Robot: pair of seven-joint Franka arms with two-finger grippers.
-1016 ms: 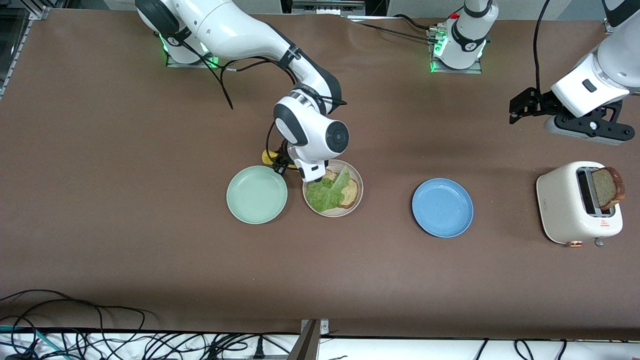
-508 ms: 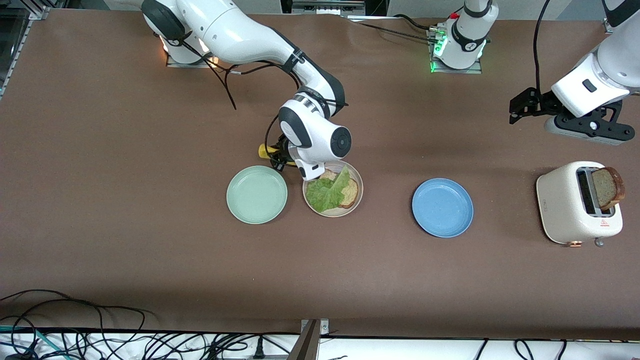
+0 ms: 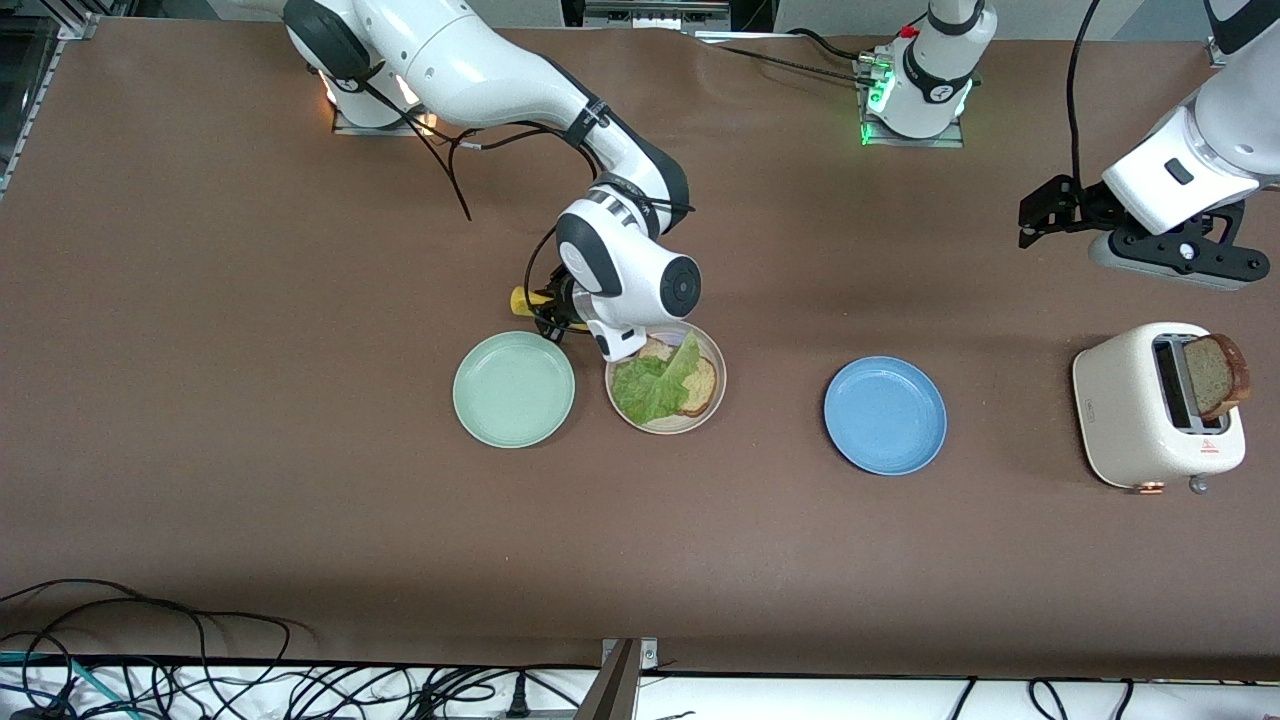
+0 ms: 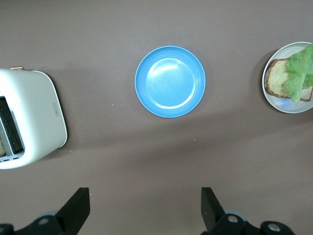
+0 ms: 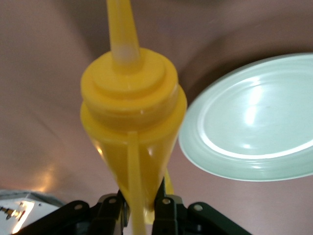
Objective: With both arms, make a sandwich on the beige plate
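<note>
Since a second ago: my right arm has drawn back a little from the plates, and the yellow squeeze bottle (image 5: pixel 132 112) now shows farther out past the wrist, toward the right arm's end of the table.

Right gripper (image 5: pixel 139 203): fingers clamped on the squeeze bottle's body, held over the table just beside the mint-green plate (image 3: pixel 514 389) and the beige plate (image 3: pixel 714 395).

Beige plate: mid-table, between the mint-green plate and the blue plate (image 3: pixel 885 415). On it I count one brown bread slice (image 3: pixel 700 385) with a lettuce leaf (image 3: pixel 655 385) lying on top.

Second bread slice (image 3: pixel 1216 375): standing in a slot of the cream toaster (image 3: pixel 1130 425), at the left arm's end of the table.

Left gripper (image 4: pixel 142 213): waiting, fingers spread wide apart, holding nothing.
</note>
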